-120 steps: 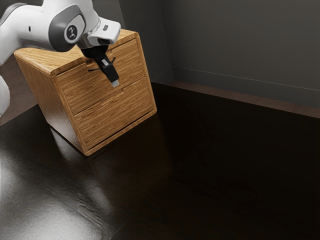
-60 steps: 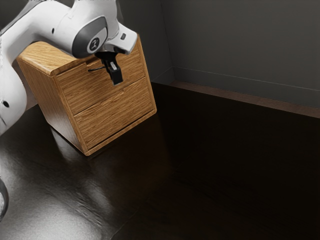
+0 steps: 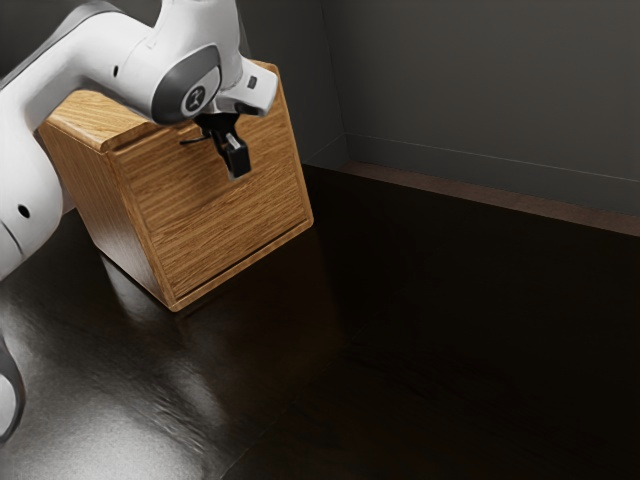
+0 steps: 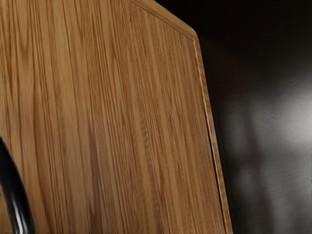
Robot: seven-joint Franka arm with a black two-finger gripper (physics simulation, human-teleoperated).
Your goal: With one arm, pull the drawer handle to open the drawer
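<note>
Where the exterior view opens wide, a dark glossy table [image 3: 420,350] takes most of the scene, with grey walls behind. A wooden cabinet [image 3: 200,220] stands on it at the exterior view's upper left, turned so one front corner points toward the exterior view's right. Its front face reads as one flat oak panel, flush with the frame. The white arm [image 3: 90,70] comes in from the exterior view's left and crosses over the cabinet's top edge. The black gripper [image 3: 235,158] hangs down in front of the upper part of the cabinet face, close against the wood. It reads as one dark block from this side, so I cannot tell whether the jaws are spread or pressed together. The drawer handle [image 3: 192,140] is a thin dark line high on the front, just beside the gripper on the exterior view's left. Contact between the two is not readable.

The wrist view adds close detail of the cabinet front [image 4: 107,122]: wood grain, a thin lighter border along the panel's edge, and the table [image 4: 263,146] past that edge with a pale blurred reflection. A glossy black curved bar [image 4: 14,195] lies against the wood near the hand; I can't tell if it is the handle.
</note>
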